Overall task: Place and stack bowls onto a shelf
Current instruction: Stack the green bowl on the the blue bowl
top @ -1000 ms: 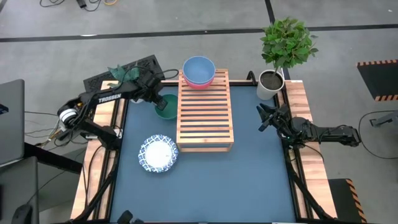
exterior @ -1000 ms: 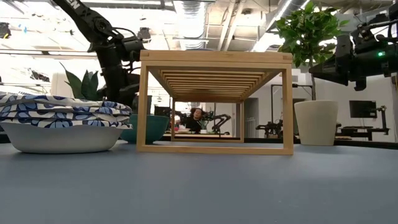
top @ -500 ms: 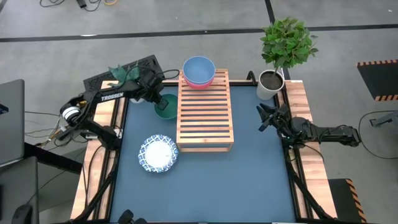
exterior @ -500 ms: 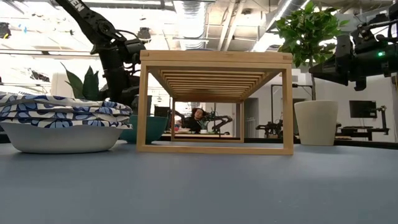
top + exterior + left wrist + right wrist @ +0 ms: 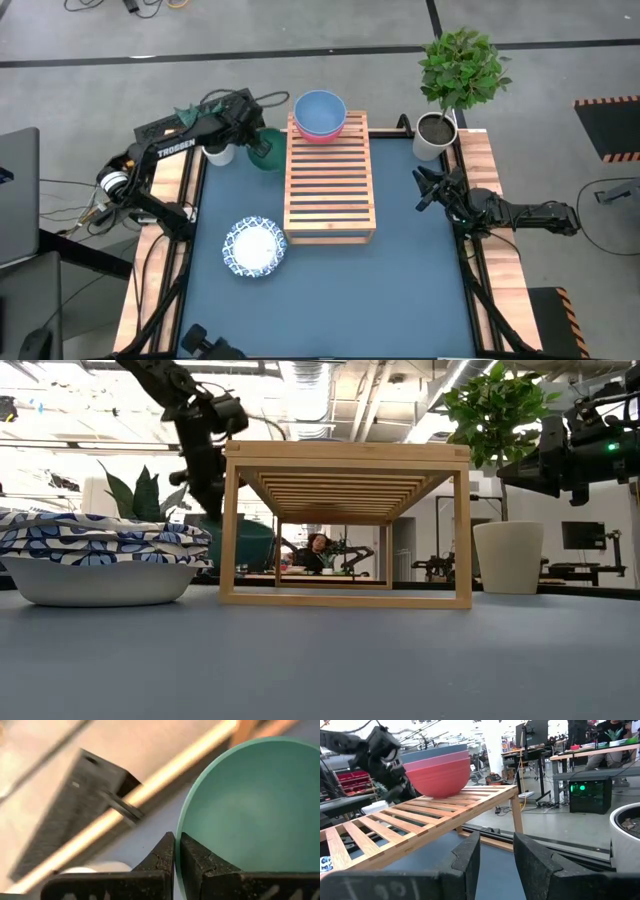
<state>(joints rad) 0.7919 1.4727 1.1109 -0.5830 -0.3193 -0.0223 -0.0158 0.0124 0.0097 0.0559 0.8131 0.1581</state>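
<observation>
My left gripper (image 5: pixel 252 143) is shut on the teal-green bowl (image 5: pixel 267 151), which is held up beside the far left corner of the light-wood shelf (image 5: pixel 330 180). In the low view the bowl (image 5: pixel 252 545) shows behind the shelf's left leg. At the shelf's far end sits a pink bowl (image 5: pixel 320 128) with a blue bowl (image 5: pixel 320 108) nested inside it. A blue-and-white patterned bowl (image 5: pixel 254 247) rests on the table left of the shelf's near end. My right gripper (image 5: pixel 425 188) waits open at the table's right edge. My left gripper pinches the teal-green bowl's rim (image 5: pixel 179 827), with one finger (image 5: pixel 197 862) inside the bowl and the other finger (image 5: pixel 161 857) outside. The fingers slant down from the table's left. The bowl hangs below them, lifted clear of the table.
A white pot with a leafy plant (image 5: pixel 436 135) stands at the far right corner. A small white pot (image 5: pixel 218 153) and a black box (image 5: pixel 200 115) sit at the far left, close to my left arm. Blue tabletop lies free near the front edge.
My left gripper has risen and drawn toward the table's far edge, taking the teal-green bowl with it. The bowl stood on the table beside the shelf; now it hangs lifted clear.
</observation>
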